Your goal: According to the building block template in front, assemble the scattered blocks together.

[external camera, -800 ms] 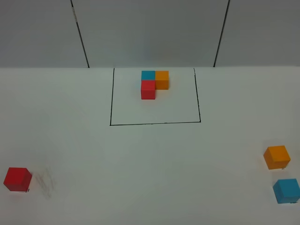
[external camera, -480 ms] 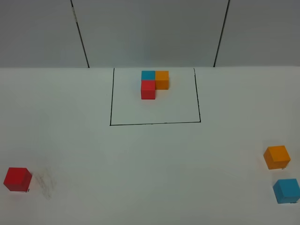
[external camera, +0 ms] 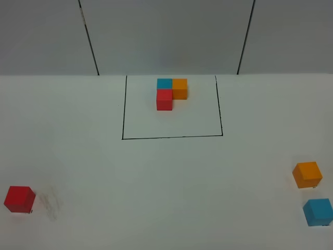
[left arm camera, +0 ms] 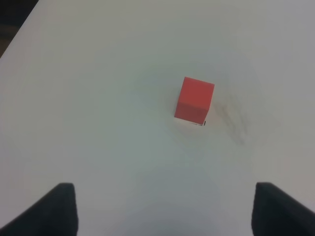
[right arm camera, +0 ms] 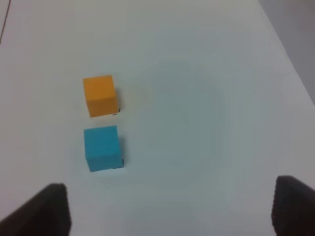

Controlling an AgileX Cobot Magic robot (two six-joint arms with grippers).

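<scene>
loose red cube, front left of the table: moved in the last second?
No. In the exterior high view the loose red cube keeps the same offset from the black-line rectangle as in both earlier pictures.

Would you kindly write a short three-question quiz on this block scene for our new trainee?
1. True or false: the loose red cube touches the loose blue cube.
2. Which cube lies nearest the loose blue cube? A) loose red B) loose orange C) template red
3. Fill in: in the template, the red cube sits directly in front of the ____ cube.
Key: 1 false; 2 B; 3 blue.
</scene>
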